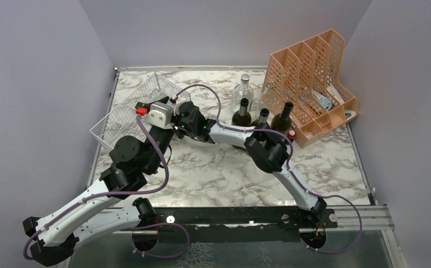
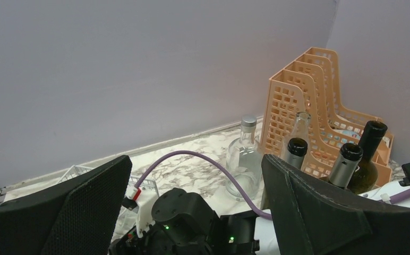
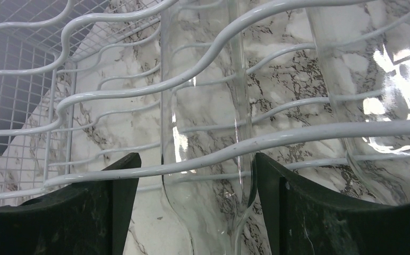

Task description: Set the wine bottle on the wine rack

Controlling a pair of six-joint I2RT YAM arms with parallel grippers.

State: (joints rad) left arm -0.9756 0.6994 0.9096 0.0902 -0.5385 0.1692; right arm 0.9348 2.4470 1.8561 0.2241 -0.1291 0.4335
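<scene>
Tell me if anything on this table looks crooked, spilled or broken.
The wine rack sits askew at the far left of the table. It is turned diagonal to the edges and looks tilted, with one corner seemingly past the side. Nothing looks spilled or broken.

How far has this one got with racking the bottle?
Looks done: a clear bottle sits among the wires of the wine rack. In hand: the right claw straddles its neck, jaws apart with a gap on one side, so probably not clamping. The left claw is open, empty. Left: backing the right claw out; three dark bottles stand beside the file holder.
</scene>
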